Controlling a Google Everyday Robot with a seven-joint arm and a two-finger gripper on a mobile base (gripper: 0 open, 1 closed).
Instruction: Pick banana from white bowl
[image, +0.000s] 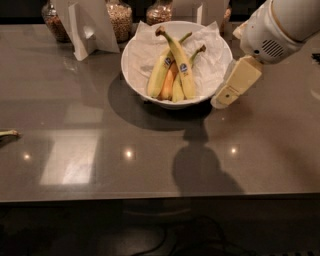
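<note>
The white bowl (134, 75) stands at the back middle of the grey table, lined with white paper. In it lie bananas and a carrot-like thing. The banana (177, 59) is the longest one, yellow with a dark stem tip and a blue oval sticker, lying on top. A paler green-stemmed banana (158, 75) lies to its left and a short orange carrot-like thing (169, 85) between them. My gripper (231, 87) hangs from the white arm at the bowl's right rim, beside the bowl and above the table. It holds nothing that I can see.
Glass jars of grains (120, 20) and a white card stand (86, 30) line the table's back edge. A small yellow-green object (7, 135) lies at the left edge. The arm's shadow (197, 165) falls on the table in front of the bowl.
</note>
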